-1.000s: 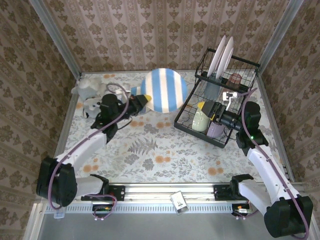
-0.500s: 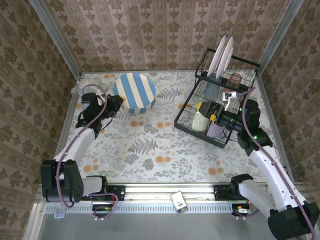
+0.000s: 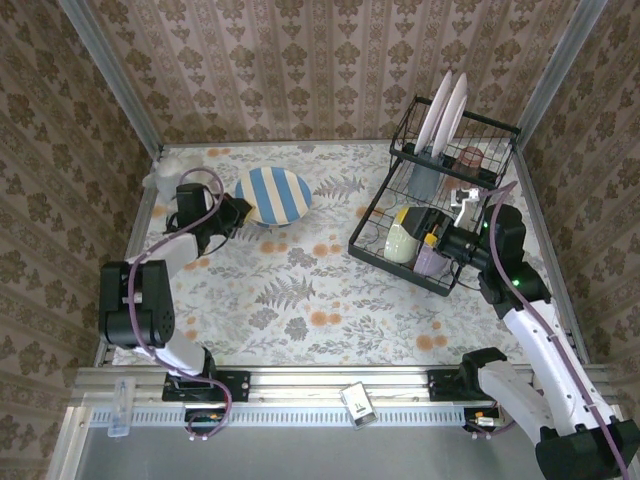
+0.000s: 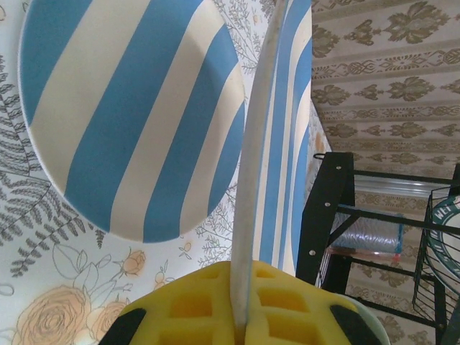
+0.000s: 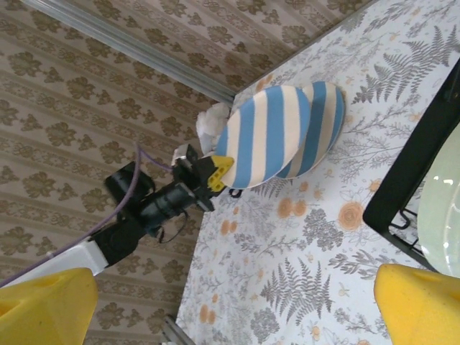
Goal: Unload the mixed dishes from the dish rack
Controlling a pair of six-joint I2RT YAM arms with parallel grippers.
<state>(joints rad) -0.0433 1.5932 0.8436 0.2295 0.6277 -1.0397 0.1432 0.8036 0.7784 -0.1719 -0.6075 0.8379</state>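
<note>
The left pincer point(image 4: 241, 291) is pressed together on the rim of a blue-and-cream striped plate point(image 4: 279, 144). Its yellow pads pinch the edge so that the plate is held tilted, low over the far left of the floral worktop point(image 3: 300, 300). Just beside it a second striped plate point(image 4: 129, 115) lies flat on the cloth. From where I stand the two overlap, and I cannot tell whether they touch. Over on the right, the right pincer point(image 5: 233, 302) is spread as wide as it goes, with nothing between its yellow fingertips. It hangs at the near side of the dish rack point(image 3: 385, 250), by the lower tier. That black wire rack sits at the far right of the worktop. Its raised upper shelf holds two white plates point(image 3: 437, 110) upright in the slots, side by side. Below that shelf are a pink cup point(image 3: 470, 157) and a bluish cup point(image 3: 425, 182). In the lower tier a pale green bowl point(image 3: 402, 242) rests next to a lavender bowl point(image 3: 432, 260), both close under the open right pincer. I cannot tell whether it touches either of them.
</note>
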